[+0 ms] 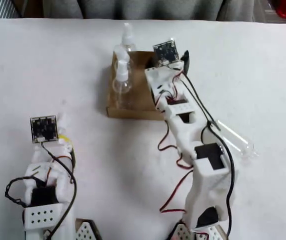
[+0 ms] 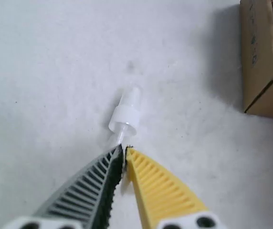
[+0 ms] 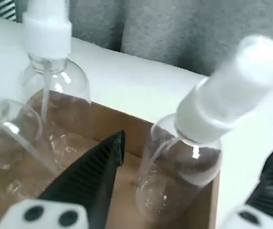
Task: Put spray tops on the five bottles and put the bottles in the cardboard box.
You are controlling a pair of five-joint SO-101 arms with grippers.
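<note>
Left pincer [image 2: 124, 151] clenched on the spray top [image 2: 124, 112] by its thin dip tube (light, bendy); stiff collar just ahead looks the surer hold; right pincer [image 3: 194, 162] released.

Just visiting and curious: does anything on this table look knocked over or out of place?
Yes. One clear bottle lies on its side on the table, outside the cardboard box. Inside the box, a capped bottle leans askew between the open fingers of the right tool.
</note>
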